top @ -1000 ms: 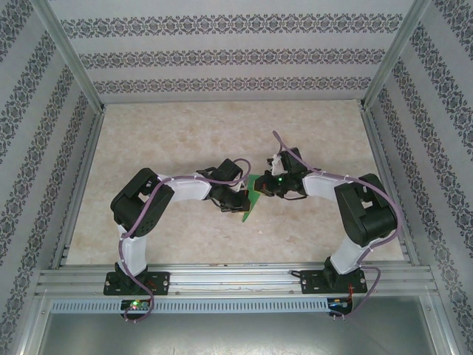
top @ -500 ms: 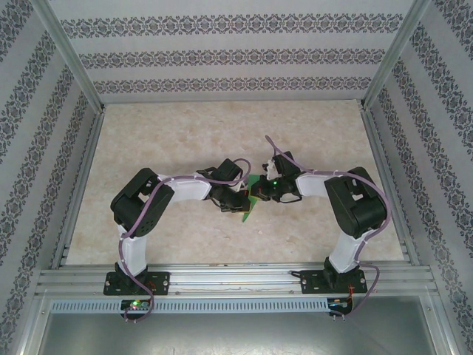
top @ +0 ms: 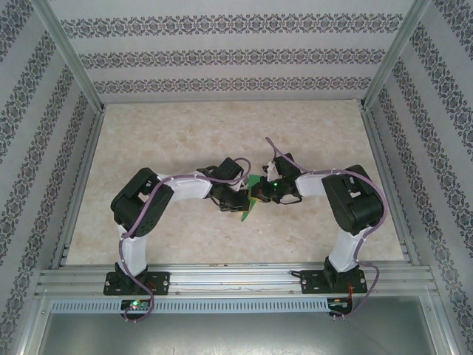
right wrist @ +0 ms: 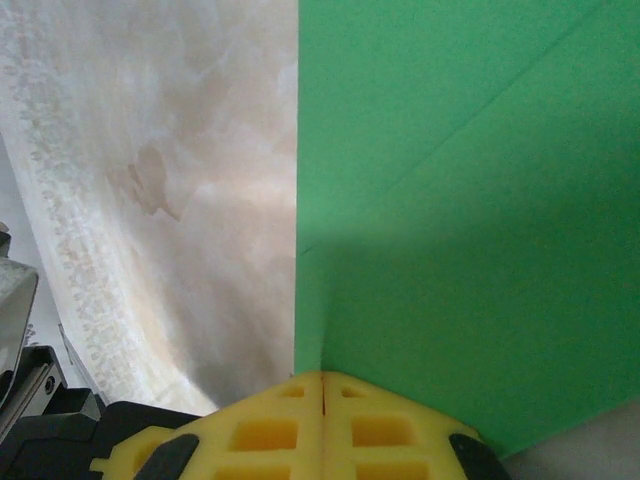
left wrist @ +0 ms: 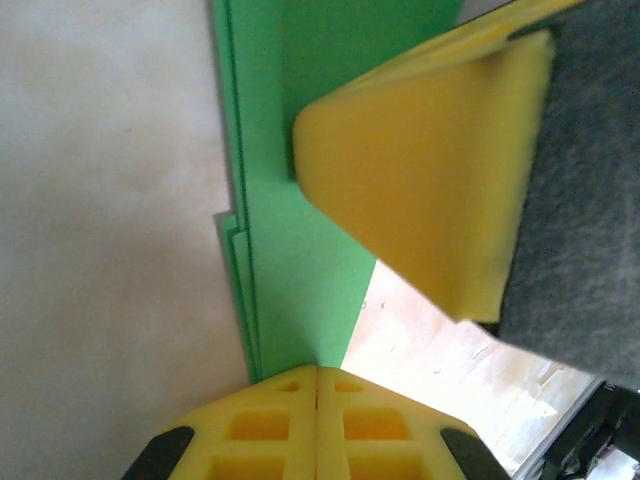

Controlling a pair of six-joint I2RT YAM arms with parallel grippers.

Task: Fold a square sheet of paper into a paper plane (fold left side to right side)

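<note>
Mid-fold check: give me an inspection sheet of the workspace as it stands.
Surface: beige marbled table, no damage seen.
Job's things: green paper, folded, with a layered edge and a diagonal crease, held between both grippers near the table's middle.
Clutter: nothing seen.
Grippers: left gripper shut on the paper; right gripper shut on the paper.
Cables: purple cables loop along both arms.
Surroundings: patterned walls; metal rail at the near edge.
</note>
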